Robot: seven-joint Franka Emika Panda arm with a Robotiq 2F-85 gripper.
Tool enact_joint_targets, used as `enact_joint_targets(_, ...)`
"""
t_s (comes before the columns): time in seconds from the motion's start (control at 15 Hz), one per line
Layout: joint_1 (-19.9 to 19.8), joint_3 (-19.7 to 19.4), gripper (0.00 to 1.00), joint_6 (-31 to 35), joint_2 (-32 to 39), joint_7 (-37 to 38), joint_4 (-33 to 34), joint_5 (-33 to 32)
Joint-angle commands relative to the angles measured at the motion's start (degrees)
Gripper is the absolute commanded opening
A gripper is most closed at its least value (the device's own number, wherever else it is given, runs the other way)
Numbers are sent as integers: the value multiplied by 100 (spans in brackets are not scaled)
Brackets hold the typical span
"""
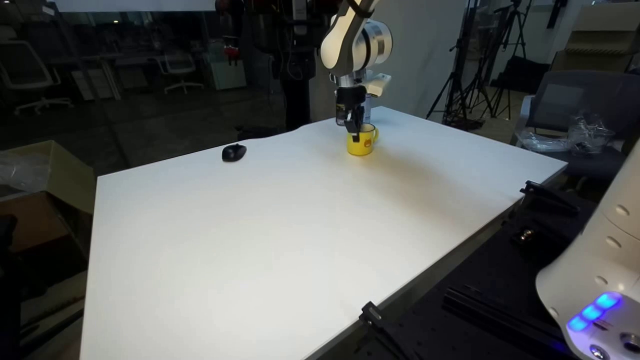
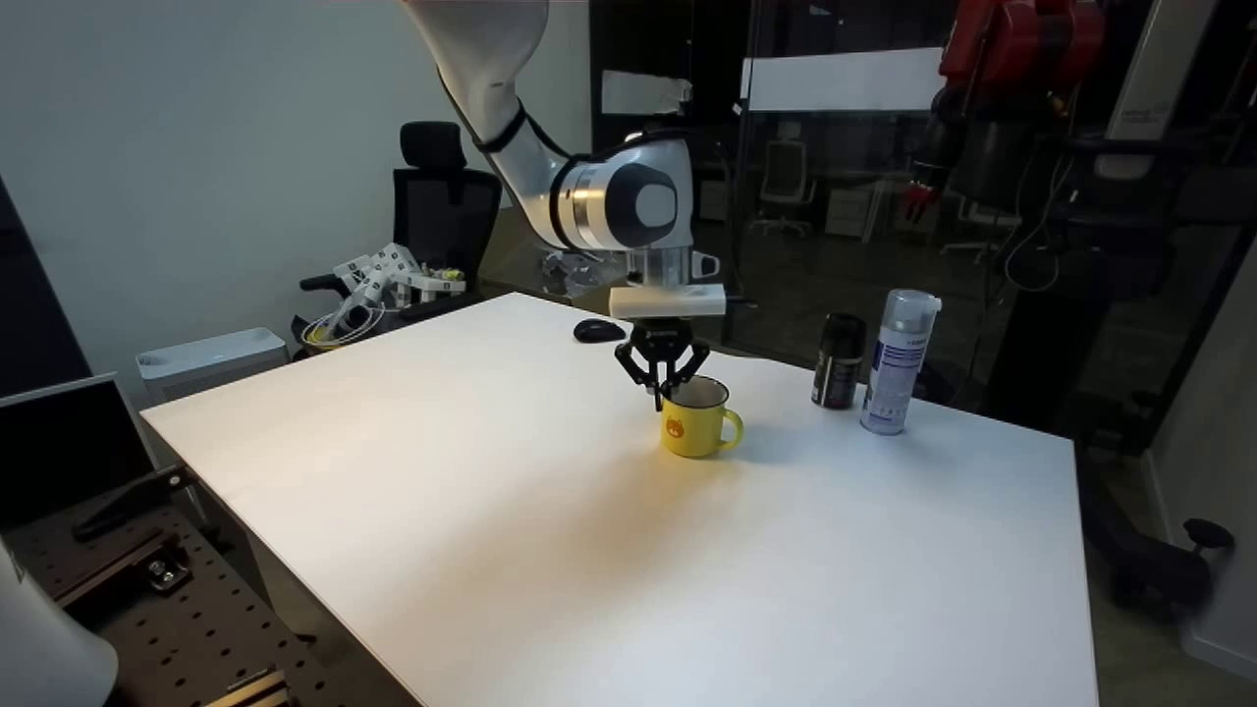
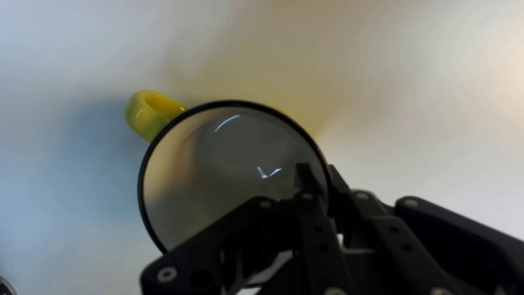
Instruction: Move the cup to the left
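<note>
Yellow mug [image 2: 695,424] upright on the white table [image 2: 835,560], its wall clasped by the gripper [image 3: 320,174].

In the wrist view, one finger [image 3: 308,209] is inside the mug and one outside, closed together with the rim between. The mug's base seems to touch the table, though a very small gap would be difficult to see. In an exterior view, a dark bottle [image 2: 840,363] and a spray can [image 2: 896,368] stand apart, on the handle's side; a black mouse [image 2: 599,331] lies farther back.

Orange-printed yellow cup [image 2: 697,432], black jaws, white table [image 2: 835,550]
</note>
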Motion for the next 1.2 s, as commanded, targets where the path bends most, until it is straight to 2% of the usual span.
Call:
enact_joint_targets(0.0,129,134,3,-42,56,14,111,-155)
enact_joint_targets(0.53,633,498,3,-273,219,-50,470,-268)
enact_joint_targets(0.8,895,440,3,-451,413,34,740,-448)
enact_joint_targets(1.13,913,486,3,-590,465,-57,891,-502)
